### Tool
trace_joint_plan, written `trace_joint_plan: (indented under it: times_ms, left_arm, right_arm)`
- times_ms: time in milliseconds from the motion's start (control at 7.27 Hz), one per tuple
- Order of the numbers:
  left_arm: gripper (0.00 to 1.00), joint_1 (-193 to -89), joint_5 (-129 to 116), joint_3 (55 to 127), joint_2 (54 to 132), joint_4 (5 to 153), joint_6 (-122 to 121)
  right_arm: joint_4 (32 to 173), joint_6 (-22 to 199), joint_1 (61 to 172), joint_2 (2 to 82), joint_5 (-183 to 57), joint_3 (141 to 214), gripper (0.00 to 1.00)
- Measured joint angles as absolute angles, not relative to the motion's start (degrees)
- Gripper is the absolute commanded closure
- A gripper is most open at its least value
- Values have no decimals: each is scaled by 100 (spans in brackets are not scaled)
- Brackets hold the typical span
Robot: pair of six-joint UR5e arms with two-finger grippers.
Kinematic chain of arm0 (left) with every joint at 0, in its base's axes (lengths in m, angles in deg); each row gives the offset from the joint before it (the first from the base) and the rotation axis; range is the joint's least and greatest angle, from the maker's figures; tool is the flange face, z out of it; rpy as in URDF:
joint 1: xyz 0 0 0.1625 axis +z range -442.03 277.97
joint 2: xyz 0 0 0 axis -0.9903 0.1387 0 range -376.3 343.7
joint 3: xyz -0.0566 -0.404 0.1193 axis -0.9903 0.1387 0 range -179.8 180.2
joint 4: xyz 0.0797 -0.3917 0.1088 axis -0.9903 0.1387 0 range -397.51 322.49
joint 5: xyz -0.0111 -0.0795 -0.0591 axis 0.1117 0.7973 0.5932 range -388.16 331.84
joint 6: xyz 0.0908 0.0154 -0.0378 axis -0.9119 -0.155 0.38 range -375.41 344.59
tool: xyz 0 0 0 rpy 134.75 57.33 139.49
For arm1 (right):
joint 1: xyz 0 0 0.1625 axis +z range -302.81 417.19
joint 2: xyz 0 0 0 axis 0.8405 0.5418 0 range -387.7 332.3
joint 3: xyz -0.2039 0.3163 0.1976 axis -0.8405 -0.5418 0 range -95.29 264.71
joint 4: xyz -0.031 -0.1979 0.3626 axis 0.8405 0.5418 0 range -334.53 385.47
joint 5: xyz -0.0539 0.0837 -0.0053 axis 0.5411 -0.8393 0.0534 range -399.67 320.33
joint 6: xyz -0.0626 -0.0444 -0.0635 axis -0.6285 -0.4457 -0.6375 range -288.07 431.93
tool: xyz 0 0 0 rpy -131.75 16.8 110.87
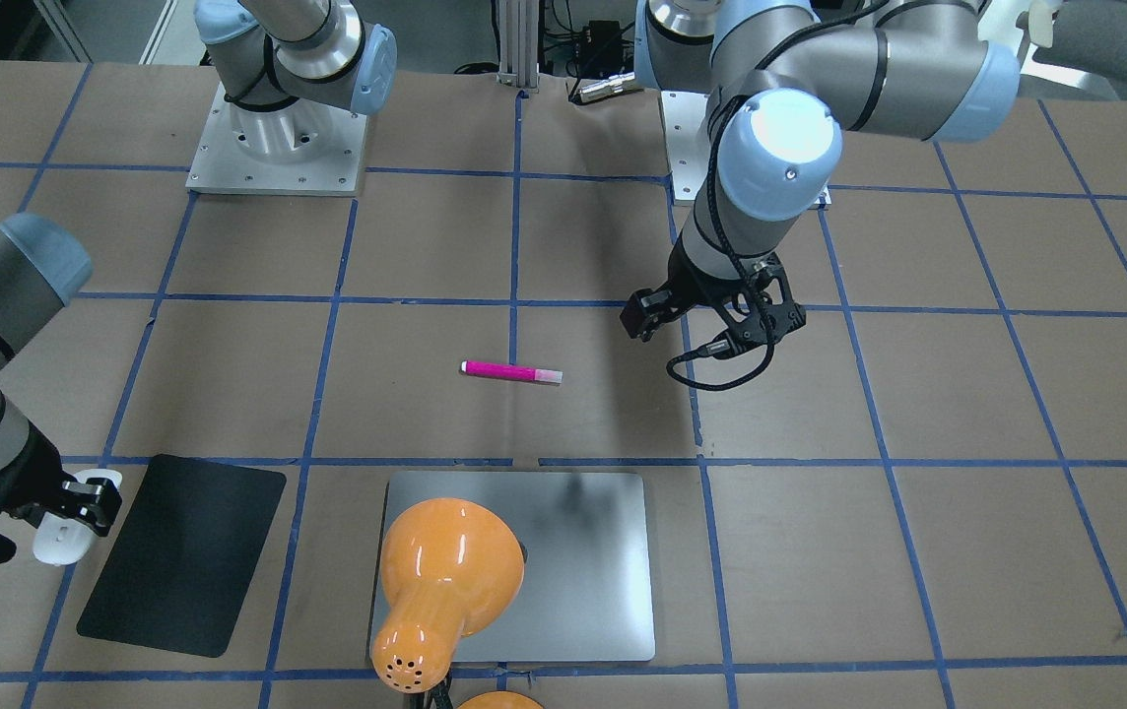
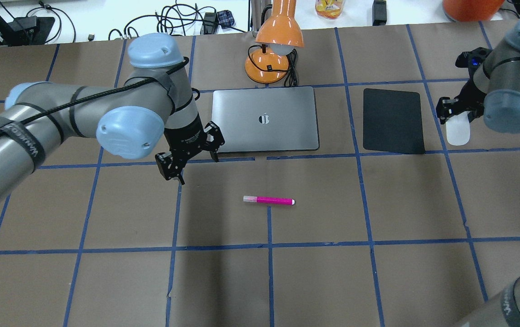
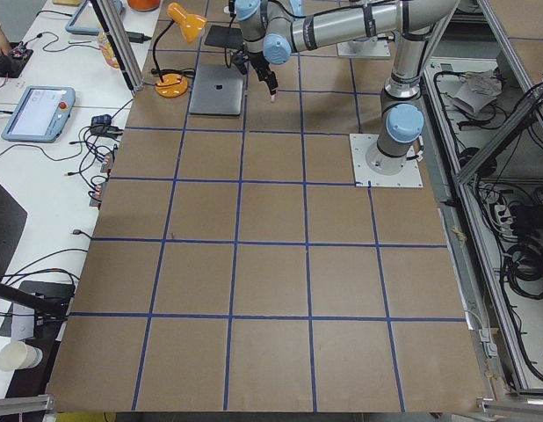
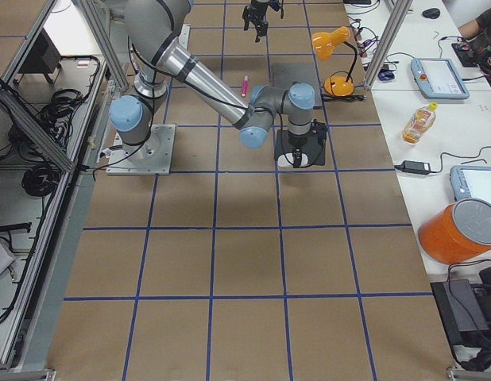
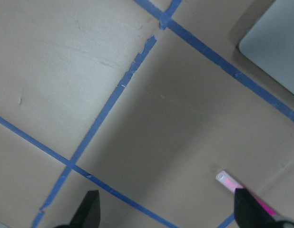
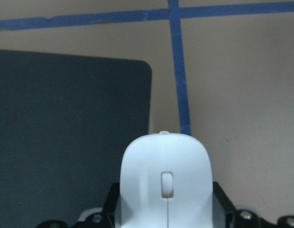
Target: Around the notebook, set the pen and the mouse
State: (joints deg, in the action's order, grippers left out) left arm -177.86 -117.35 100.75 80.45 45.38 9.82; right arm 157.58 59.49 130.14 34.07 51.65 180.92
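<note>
My left hand hangs above the table with its fingers spread wide and nothing between them; in the left wrist view both fingertips show at the bottom edge with bare brown paper and blue tape lines in the gap. The pen lies flat on the table, apart from this hand, off toward the right arm's side and a little back toward the robot's base; its pale cap end points at the hand and its white tip points away; in the wrist view that cap end shows just beside one fingertip. The notebook lies closed and flat just beside the left hand, on its far side and toward the right arm, its near corner almost under the hand; an orange desk lamp stands just beyond the notebook's far edge.

My right hand is closed on the mouse, fingers on either flank and the mouse's nose sticking out ahead of them; the right wrist view shows the scroll wheel facing up. The mouse is lifted clear of the table. A black pad lies flat just beside this hand, toward the left arm, between the hand and the notebook; the mouse is next to the pad's outer edge and well apart from the notebook.
</note>
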Motion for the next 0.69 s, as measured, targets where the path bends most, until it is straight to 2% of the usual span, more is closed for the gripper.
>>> trace_joint_plan:
  times_ms: [275, 550, 688]
  left_arm:
    - [0, -17722, -11817, 9653, 7786, 4857, -708]
    - [0, -17730, -11797, 9333, 7683, 4951, -1219]
    - [0, -17738, -11798, 9193, 7661, 4956, -1265]
  right_arm:
    - [15491, 6519, 13434, 3009, 5127, 17491, 48]
    - [15393, 6801, 13703, 2866, 5127, 17315, 44]
    - [15369, 6845, 13737, 2830, 5136, 17323, 30]
